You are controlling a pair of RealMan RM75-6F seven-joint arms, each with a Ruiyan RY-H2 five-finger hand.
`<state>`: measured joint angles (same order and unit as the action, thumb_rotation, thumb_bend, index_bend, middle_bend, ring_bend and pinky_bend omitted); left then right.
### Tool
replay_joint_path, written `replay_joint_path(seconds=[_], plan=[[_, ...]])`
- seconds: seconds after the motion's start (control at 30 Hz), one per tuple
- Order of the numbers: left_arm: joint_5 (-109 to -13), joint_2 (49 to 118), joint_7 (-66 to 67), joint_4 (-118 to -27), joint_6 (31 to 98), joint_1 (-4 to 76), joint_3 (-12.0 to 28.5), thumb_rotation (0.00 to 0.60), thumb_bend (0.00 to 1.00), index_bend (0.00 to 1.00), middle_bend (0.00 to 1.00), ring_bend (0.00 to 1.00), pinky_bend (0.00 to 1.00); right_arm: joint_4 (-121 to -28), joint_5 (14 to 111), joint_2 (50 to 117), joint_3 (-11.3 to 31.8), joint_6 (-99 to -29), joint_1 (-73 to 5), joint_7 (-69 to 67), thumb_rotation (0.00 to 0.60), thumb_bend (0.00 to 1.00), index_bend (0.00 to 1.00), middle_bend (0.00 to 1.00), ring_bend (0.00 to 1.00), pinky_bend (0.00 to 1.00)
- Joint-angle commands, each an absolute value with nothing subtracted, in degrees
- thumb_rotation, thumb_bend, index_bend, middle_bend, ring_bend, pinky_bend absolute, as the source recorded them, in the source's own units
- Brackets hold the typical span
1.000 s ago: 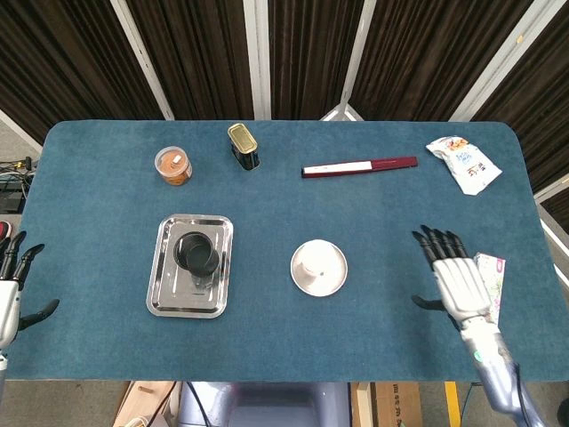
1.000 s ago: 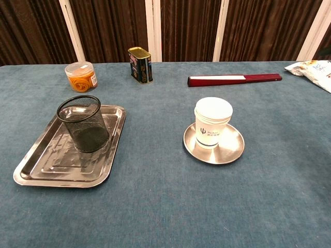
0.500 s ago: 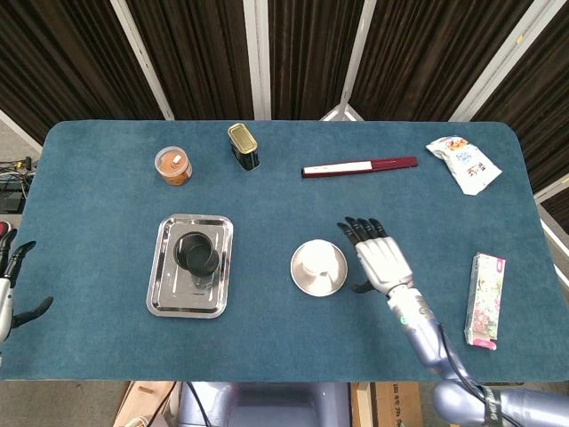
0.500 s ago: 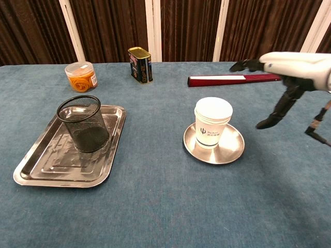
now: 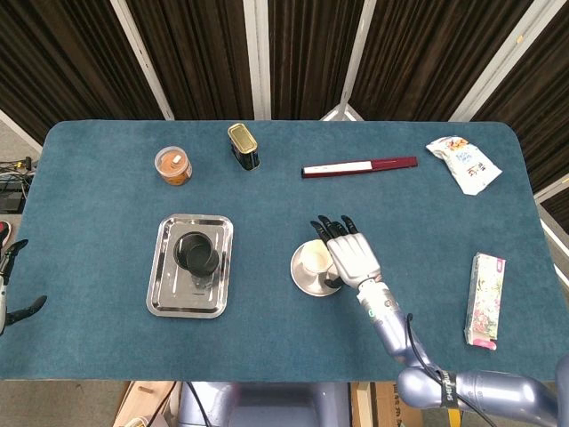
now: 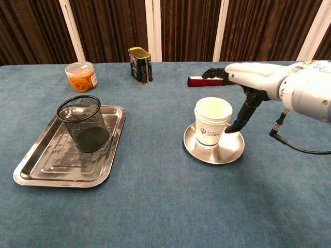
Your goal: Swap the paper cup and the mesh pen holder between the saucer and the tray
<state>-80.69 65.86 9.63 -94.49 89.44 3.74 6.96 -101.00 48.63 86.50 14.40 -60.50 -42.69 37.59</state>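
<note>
The left hand (image 5: 9, 285) is cut off, perhaps open, at the edge.

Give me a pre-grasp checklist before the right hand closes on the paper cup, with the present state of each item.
1. Paper cup upright on the saucer: ok.
2. Right hand open, fingers apart, holding nothing: ok.
3. Right hand placed beside the cup: ok; in the chest view its fingers reach over the rim and the thumb hangs at the cup's right side. Contact: cannot tell.
4. Mesh pen holder upright on the tray, well apart from the cup: ok.
5. Bare cloth between saucer and tray for a temporary set-down: ok.
6. Left hand out of the way at the table's left edge: ok, though it is only partly in view.
</note>
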Motion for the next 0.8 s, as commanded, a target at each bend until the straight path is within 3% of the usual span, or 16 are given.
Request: replay_joint_path(seconds=[0.03, 0.33, 0.8], plan=[[-80.53, 65.82, 9.58, -94.58, 89.53, 3.69, 7.04, 0.6, 0.05, 0.16, 0.0, 0.0, 0.0, -99.2, 48.58, 87.97, 13.88, -61.02, -43.58, 37.77, 0.6, 0.04, 0.12, 0.13, 0.22, 0.02], [-80.14, 66.02, 9.62, -94.56, 89.63, 3.72, 7.25, 0.6, 0.05, 0.16, 0.0, 0.0, 0.0, -95.8, 50.31, 90.95, 13.47, -62.43, -44.09, 35.41, 0.6, 0.04, 0.28, 0.28, 0.35, 0.1], [-79.78, 66.32, 9.63, -94.74, 89.95, 3.66, 7.46, 0.6, 0.05, 0.16, 0.0, 0.0, 0.0, -93.76, 51.81, 93.48, 13.74, -64.2, -45.07, 34.95, 0.6, 0.04, 0.51, 0.42, 0.44, 0.15]])
